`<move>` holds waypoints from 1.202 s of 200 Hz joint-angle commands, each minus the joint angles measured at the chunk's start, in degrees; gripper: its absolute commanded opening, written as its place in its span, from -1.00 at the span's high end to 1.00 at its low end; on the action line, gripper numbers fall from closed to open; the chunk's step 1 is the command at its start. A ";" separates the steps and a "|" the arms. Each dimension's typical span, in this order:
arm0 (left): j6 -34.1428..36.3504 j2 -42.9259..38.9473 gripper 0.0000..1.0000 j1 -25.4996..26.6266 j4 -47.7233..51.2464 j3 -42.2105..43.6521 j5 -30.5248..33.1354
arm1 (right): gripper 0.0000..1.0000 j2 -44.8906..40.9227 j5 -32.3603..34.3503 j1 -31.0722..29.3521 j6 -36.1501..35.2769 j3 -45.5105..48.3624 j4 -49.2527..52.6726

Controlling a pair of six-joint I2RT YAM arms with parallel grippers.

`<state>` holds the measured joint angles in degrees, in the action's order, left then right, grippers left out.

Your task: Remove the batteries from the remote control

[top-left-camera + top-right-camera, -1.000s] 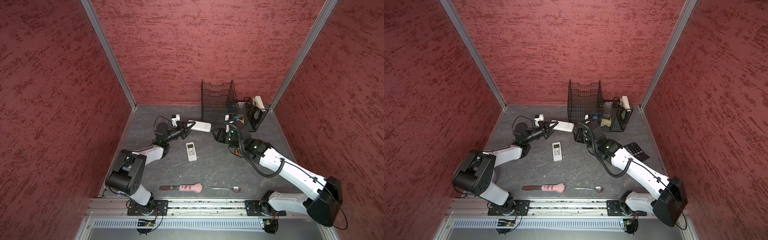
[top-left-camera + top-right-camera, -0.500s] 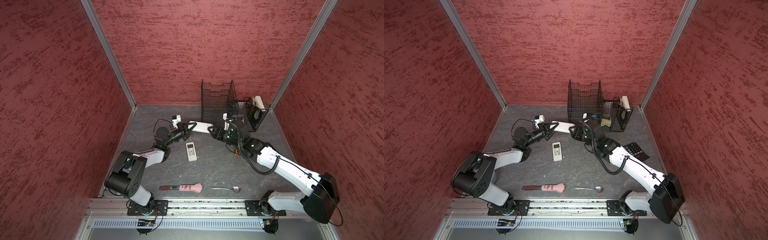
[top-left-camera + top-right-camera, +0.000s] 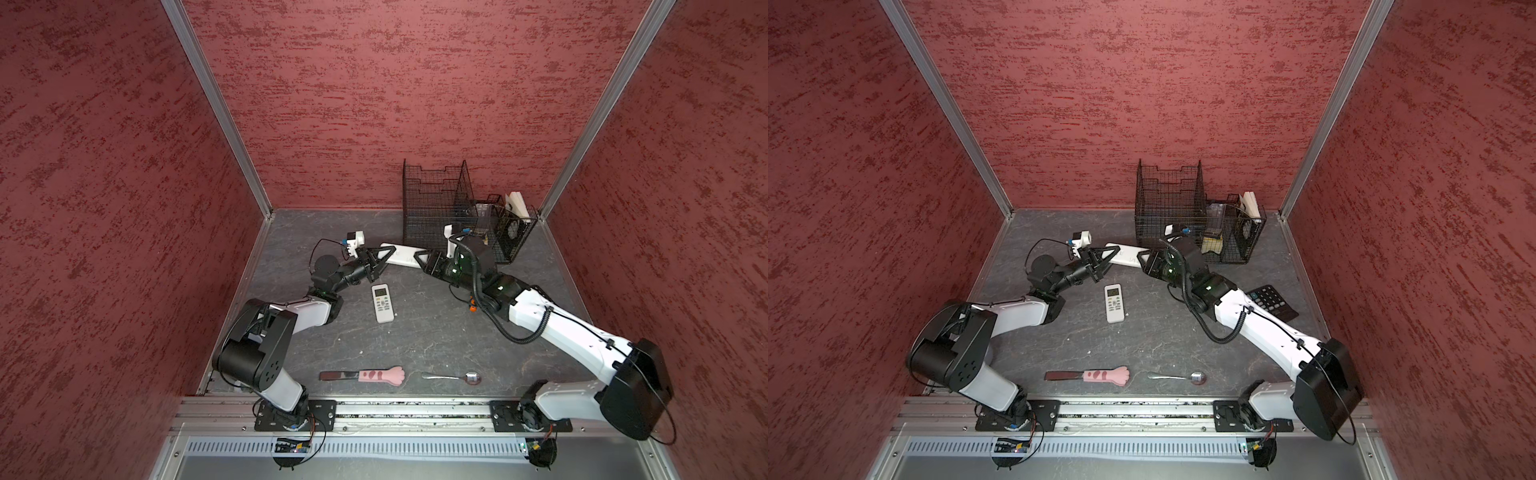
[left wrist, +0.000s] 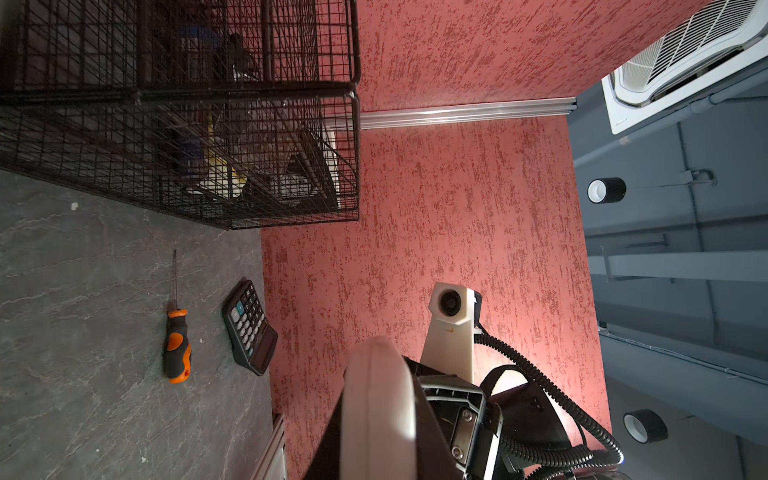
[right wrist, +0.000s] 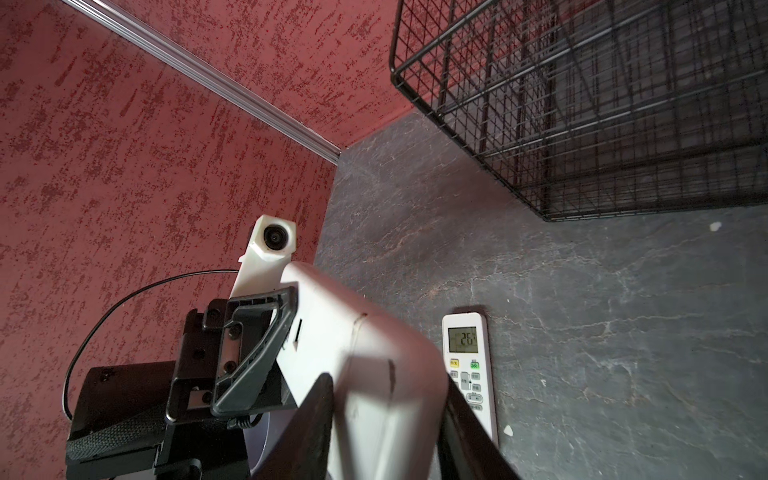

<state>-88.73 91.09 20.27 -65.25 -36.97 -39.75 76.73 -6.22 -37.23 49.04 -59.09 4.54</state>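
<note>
A long white remote control [image 3: 402,254] [image 3: 1128,254] hangs above the table at the back, held level by my left gripper. My left gripper [image 3: 388,256] [image 3: 1112,257] is shut on its left end, and in the left wrist view the remote [image 4: 378,407] fills the gap between the jaws. My right gripper [image 3: 424,261] [image 3: 1144,260] is part open around the right end, its dark fingers [image 5: 316,419] at the remote's [image 5: 365,353] two sides. A second, shorter white remote [image 3: 382,303] [image 5: 469,365] with a display lies face up on the table. The batteries are hidden.
A tall black wire basket [image 3: 432,208] and a lower one [image 3: 509,237] holding items stand at the back right. An orange-handled screwdriver [image 4: 178,345] and a calculator [image 3: 1271,301] lie to the right. A pink paw-handled tool [image 3: 370,375] and a spoon [image 3: 453,377] lie near the front edge.
My right gripper has moved slightly left, around the long remote's right end, and is still part open. My left gripper has lifted and shifted slightly with the remote.
</note>
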 commanded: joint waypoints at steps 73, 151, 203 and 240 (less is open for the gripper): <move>0.96 0.54 1.00 -0.26 -3.28 -1.09 -0.99 | 0.29 -1.23 -0.73 0.82 1.24 0.67 0.88; 2.81 0.62 1.00 -1.77 -3.65 -2.45 -4.89 | 0.40 -2.16 -8.52 3.25 3.64 2.95 -1.42; 2.92 0.81 1.00 -1.46 -4.00 -2.31 -5.12 | 0.34 -0.70 -11.18 3.87 3.97 2.81 -2.60; 2.51 1.18 1.00 -1.45 -4.64 -2.16 -5.22 | 0.29 -0.36 -10.97 3.96 3.96 2.58 -2.20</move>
<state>-86.54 91.90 18.90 -66.50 -38.04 -43.88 75.81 -16.49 -33.54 52.31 -57.14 2.66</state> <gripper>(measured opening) 0.182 0.351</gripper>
